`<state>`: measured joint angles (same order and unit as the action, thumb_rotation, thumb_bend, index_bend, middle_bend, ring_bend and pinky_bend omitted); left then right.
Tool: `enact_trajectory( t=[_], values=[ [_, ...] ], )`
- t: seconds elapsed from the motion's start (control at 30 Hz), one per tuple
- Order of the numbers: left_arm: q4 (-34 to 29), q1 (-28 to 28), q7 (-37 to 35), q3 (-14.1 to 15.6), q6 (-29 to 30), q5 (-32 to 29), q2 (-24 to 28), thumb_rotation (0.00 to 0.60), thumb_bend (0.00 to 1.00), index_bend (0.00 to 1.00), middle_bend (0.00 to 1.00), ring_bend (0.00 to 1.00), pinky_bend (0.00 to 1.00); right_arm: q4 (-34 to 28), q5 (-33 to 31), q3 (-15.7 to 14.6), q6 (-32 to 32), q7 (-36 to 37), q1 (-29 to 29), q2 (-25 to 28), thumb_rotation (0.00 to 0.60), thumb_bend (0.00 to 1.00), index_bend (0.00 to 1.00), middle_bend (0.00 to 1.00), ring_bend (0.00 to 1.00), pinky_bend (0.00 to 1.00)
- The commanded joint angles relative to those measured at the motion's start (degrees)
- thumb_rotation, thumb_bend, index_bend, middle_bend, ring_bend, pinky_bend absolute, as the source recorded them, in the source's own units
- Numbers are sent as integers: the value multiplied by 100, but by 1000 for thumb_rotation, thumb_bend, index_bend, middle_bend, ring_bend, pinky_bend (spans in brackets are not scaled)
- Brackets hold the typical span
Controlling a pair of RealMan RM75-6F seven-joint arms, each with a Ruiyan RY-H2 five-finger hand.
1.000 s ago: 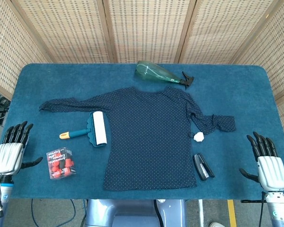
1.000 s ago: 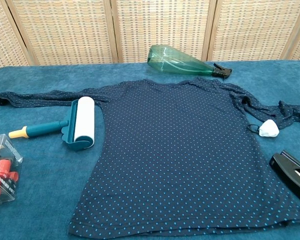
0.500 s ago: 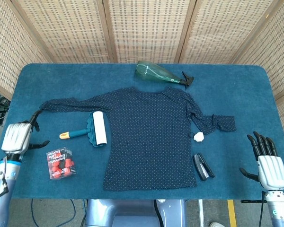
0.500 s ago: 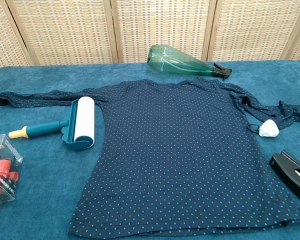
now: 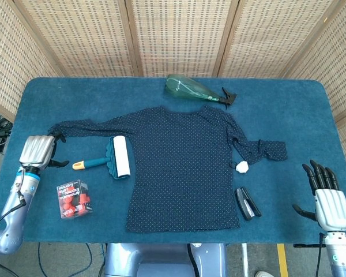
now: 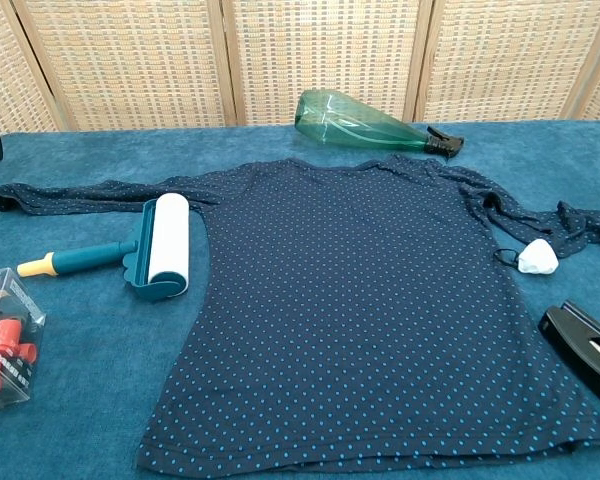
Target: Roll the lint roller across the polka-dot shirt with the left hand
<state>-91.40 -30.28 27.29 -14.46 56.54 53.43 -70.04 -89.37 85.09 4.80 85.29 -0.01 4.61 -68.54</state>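
Nearest the table's front edge sit one clear plastic box of red pieces point(image 5: 75, 199) — its label printing too small to read — and one black stapler point(image 5: 247, 202). At the front right corner the right hand point(image 5: 327, 199) hangs off the blue cloth-covered table point(image 5: 300, 109), fingers spread, holding nothing. One navy polka-dot long-sleeved shirt point(image 5: 184, 167) lies flat mid-table, a small white object point(image 5: 241, 167) by its right side. One teal-handled lint roller with a white roll point(image 5: 111, 158) rests just beside the shirt's left edge, its yellow-tipped handle pointing toward the left hand point(image 5: 38, 152) — near it, empty, fingers pointing nearly level. Farthest back lies one green plastic spray bottle point(image 5: 197, 91).
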Motion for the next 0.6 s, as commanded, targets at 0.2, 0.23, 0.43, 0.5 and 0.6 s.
enact_trajectory(
  t=[0.2,0.23,0.43,0.5,0.6],
  values=[
    [408,-508,575,232,-318,-790,-406,600,125,476,814,710,700,3,-22,3,-19,49,1,12,600,108,0,0,0,0],
    [446,-536,593,251,-318,-833,-445,600,125,477,814,710,700,2,-19,1,-18,50,1,12,600,108,0,0,0,0],
    [692,-728,747,386,-393,-1123,-661,600,132,482,814,710,700,10,-14,-11,-35,45,4,6,600,108,0,0,0,0],
    [753,-799,801,420,-437,-1249,-712,600,135,482,814,710,700,14,-14,-11,-35,42,6,2,600,107,0,0,0,0],
    [845,-887,835,458,-496,-1414,-790,600,136,482,815,710,700,25,-15,-13,-43,48,9,-5,600,108,0,0,0,0]
  ],
)
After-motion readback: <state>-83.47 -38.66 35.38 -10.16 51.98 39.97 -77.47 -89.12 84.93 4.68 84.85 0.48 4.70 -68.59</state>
